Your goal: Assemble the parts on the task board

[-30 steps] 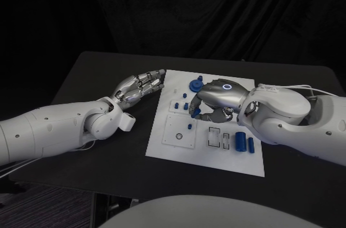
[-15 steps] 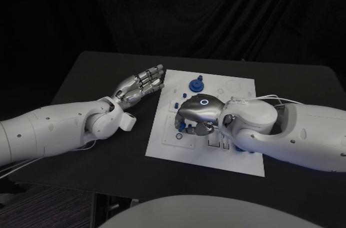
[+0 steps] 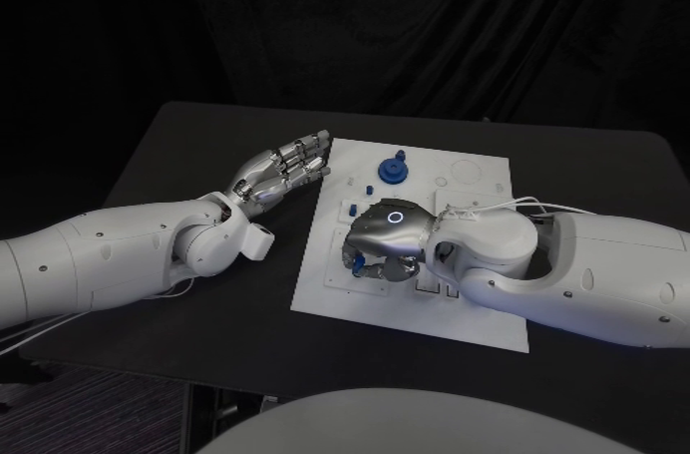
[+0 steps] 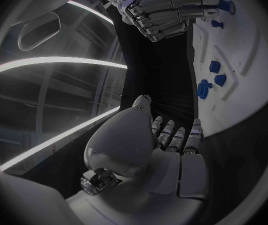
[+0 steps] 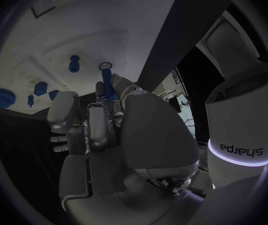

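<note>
The right hand point(image 3: 386, 242), pinching a blue peg point(image 5: 108, 83), had swung across the board point(image 3: 334, 289) toward a ringed hole point(image 5: 105, 66). Insertion looked imminent. The left hand point(image 3: 282, 167) lay open beside it.

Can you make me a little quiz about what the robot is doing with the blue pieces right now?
1. True or false: the right robot hand holds a blue peg.
2. Where is the left robot hand? A) on top of the board B) beside the board, holding nothing C) under the table
3. Fill in: near the peg's tip, the board has a small round ____.

Key: 1 true. 2 B. 3 hole.
</note>
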Controlling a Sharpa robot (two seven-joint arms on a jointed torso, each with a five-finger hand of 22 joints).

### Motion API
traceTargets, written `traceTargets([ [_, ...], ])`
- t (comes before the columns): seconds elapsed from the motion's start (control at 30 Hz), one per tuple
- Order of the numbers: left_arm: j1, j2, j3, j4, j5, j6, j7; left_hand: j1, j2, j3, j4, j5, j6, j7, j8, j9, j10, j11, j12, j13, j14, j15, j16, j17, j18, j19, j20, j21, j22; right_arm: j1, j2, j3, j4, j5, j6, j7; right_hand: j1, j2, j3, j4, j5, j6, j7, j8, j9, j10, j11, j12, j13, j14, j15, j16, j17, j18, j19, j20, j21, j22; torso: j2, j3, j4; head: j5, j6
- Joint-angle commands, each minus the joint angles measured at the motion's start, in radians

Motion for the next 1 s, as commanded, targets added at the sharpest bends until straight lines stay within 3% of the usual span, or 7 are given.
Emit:
traceTargets([
  [0.03, -0.002, 0.000, 0.001, 0.003, 0.001, 0.008, 0.083, -0.006, 0.001, -0.005, -0.002, 0.002, 0.008, -0.001, 0.007, 0.002, -0.001, 0.004, -0.005, -0.001, -0.003, 0.000, 0.001, -0.001, 0.012, -0.002, -0.003, -0.005, 0.001, -0.003, 0.002, 0.001, -0.002, -0.033, 0.036, 0.004, -0.003, -0.007, 0.002, -0.004, 0.005, -0.005, -0.001, -0.006, -0.002, 0.022, -0.017, -0.001, 0.003, -0.002, 0.002, -0.007, -0.002, -0.013, -0.002, -0.001, -0.001, 0.146, -0.001, 0.0000, -0.0021, -0.003, 0.000],
  [0.57, -0.002, 0.002, 0.001, 0.002, 0.001, 0.013, 0.077, -0.006, 0.003, -0.004, -0.002, 0.003, 0.025, 0.008, 0.010, 0.004, -0.001, 0.003, -0.004, -0.001, 0.000, 0.004, 0.002, 0.000, 0.012, -0.001, 0.000, -0.005, 0.001, -0.015, 0.012, 0.001, -0.015, -0.097, 0.049, 0.000, -0.002, -0.008, 0.005, -0.010, 0.004, -0.005, -0.002, -0.010, -0.001, 0.032, -0.021, 0.001, 0.007, -0.004, 0.000, -0.009, -0.005, -0.012, -0.005, -0.002, -0.003, 0.145, -0.001, -0.0003, -0.0028, -0.003, 0.000],
  [1.0, -0.002, 0.006, 0.001, 0.001, 0.001, 0.015, 0.074, -0.005, 0.005, -0.003, -0.002, 0.003, 0.035, 0.014, 0.012, 0.005, -0.001, 0.003, -0.004, -0.001, 0.000, 0.005, 0.002, 0.000, 0.012, 0.001, 0.001, -0.004, 0.002, -0.023, 0.022, 0.001, -0.030, -0.100, 0.022, 0.002, -0.004, -0.007, 0.006, -0.010, 0.004, -0.006, -0.002, -0.012, -0.001, 0.037, -0.022, 0.003, 0.010, -0.004, -0.001, -0.008, -0.003, -0.012, -0.005, -0.002, -0.002, 0.146, -0.001, 0.0006, -0.0020, -0.003, 0.000],
])
